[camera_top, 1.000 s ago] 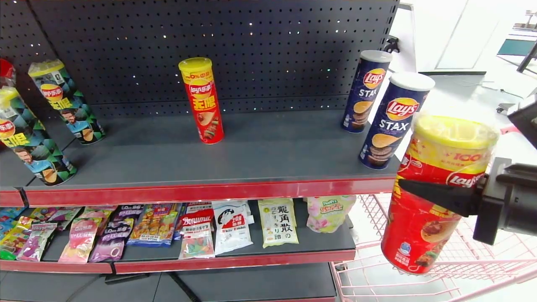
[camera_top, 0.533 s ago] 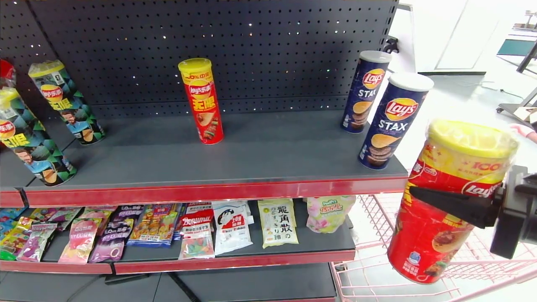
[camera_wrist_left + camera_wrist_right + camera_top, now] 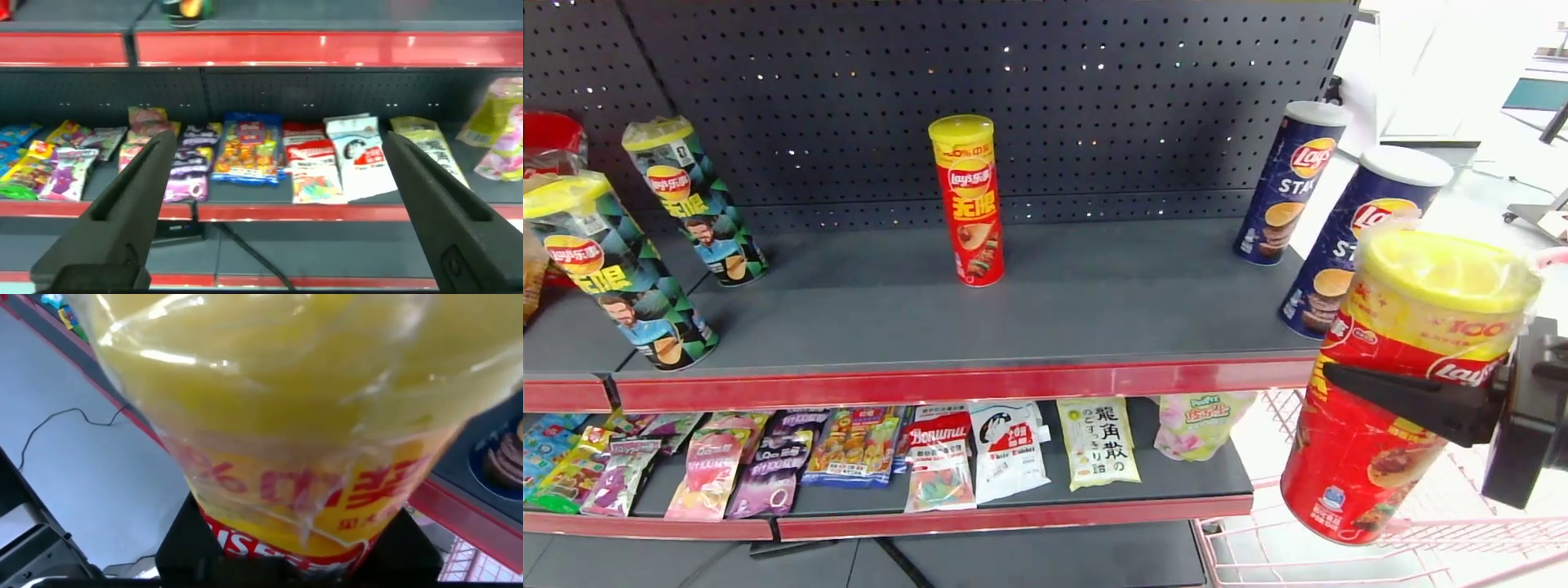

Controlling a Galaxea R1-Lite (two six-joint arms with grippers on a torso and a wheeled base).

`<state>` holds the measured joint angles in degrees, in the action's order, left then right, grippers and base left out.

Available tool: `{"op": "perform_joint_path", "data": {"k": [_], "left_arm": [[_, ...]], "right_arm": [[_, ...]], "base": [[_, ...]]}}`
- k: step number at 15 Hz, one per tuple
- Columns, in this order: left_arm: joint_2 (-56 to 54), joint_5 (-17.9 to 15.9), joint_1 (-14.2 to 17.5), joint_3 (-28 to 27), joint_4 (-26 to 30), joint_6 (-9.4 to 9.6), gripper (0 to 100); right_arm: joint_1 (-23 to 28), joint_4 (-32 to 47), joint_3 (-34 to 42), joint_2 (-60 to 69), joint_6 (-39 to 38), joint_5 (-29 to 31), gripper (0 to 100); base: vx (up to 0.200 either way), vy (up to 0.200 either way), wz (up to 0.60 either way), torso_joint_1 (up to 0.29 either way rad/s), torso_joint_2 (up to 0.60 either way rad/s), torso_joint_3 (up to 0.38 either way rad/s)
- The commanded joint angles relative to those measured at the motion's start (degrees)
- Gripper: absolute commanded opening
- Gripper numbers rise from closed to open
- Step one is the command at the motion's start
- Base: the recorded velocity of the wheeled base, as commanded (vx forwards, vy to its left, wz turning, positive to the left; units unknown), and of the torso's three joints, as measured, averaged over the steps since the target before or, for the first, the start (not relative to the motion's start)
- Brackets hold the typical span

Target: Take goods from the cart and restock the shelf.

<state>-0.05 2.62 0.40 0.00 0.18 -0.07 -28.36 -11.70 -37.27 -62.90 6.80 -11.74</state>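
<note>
**Trainee:** Head view first. What is the right gripper (image 3: 1421,404) doing?

**Instructor:** It is clamped across the middle of the red cylindrical chip can with the yellow film-wrapped lid (image 3: 1356,482). The can hangs slightly tilted. The pink wire cart (image 3: 1339,563) is below the gripper, and the end of the dark grey upper shelf with the red front lip (image 3: 1029,327) is just to its left.

**Trainee:** Where should the can go?

**Instructor:** Probably on the bare board further left of the gripper, near the matching slim red can (image 3: 968,200). The nearer navy can with the white lid (image 3: 1364,237) stands just beside the held can, with a second navy can (image 3: 1286,184) beyond it. Carry the base over the lip, pass in front of both, and level the can before lowering.

**Trainee:** Left wrist view?

**Instructor:** The left gripper (image 3: 278,139) is spread wide and empty, with the flat snack packets (image 3: 245,151) on the lower shelf ahead of it. Keep it out of the path.

**Trainee:** Right wrist view?

**Instructor:** The wrapped lid sits close above the fingers. The film looks slick, so the can may slip. Move slowly and release only once the base rests flat.
</note>
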Motion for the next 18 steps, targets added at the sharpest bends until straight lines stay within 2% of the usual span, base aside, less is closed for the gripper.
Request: {"op": "perform_joint_path", "data": {"k": [1, 10, 14, 18], "left_arm": [[0.0, 0.0, 0.0, 0.0, 0.0, -0.01, 100], [0.0, 0.0, 0.0, 0.0, 0.0, -0.01, 100], [0.0, 0.0, 0.0, 0.0, 0.0, -0.01, 100], [0.0, 0.0, 0.0, 0.0, 0.0, 0.07, 100]], "right_arm": [[-0.6, 0.0, 0.2, 0.3, 0.1, 0.0, 0], [-3.6, -0.3, 0.1, 0.4, 0.1, 0.1, 0], [-3.6, -0.3, 1.2, 0.8, -0.3, 0.0, 0], [-3.6, -0.3, 1.5, 0.9, -0.3, 0.0, 0]], "base": [[0.000, 0.200, 0.00, 0.002, 0.00, 0.002], [0.000, 0.200, 0.00, 0.003, 0.00, 0.003], [0.000, 0.000, 0.00, 0.000, 0.00, 0.000], [0.200, 0.000, 0.00, -0.006, -0.01, 0.004]]}}
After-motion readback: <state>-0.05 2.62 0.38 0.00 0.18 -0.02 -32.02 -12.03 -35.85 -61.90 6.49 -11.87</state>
